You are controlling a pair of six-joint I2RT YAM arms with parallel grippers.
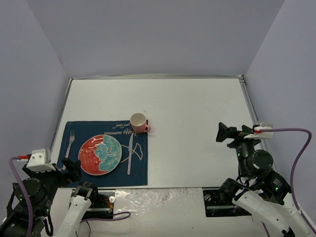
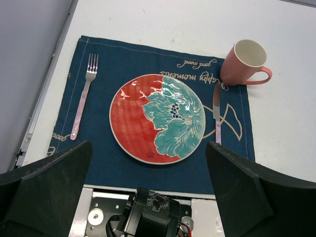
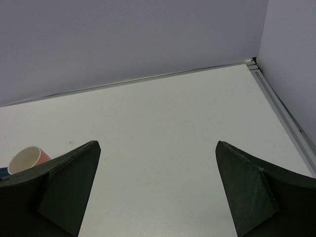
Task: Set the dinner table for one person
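Observation:
On the white dinner table [image 1: 197, 123] lies a navy placemat [image 1: 140, 173] at the near left. A red and teal plate [image 1: 100, 154] sits in the placemat's middle, with a fork [image 1: 70, 140] to its left and a knife [image 1: 130, 153] to its right. A pink mug [image 1: 139, 122] stands at the mat's far right corner. My left gripper [image 1: 70, 169] hangs open over the mat's near left edge, holding nothing. In the left wrist view it [image 2: 148, 144] looks down on the plate [image 2: 157, 118], fork [image 2: 83, 101], knife [image 2: 217, 113] and mug [image 2: 244, 61]. My right gripper [image 1: 224, 133] is open and holds nothing above bare table at the right.
Grey walls close the table on the left, far and right sides, with a metal rail [image 1: 252, 106] along the right edge. Both arm bases and a purple cable [image 1: 291, 131] sit at the near edge. The right wrist view shows bare tabletop [image 3: 163, 113] and the mug [image 3: 27, 159] at far left.

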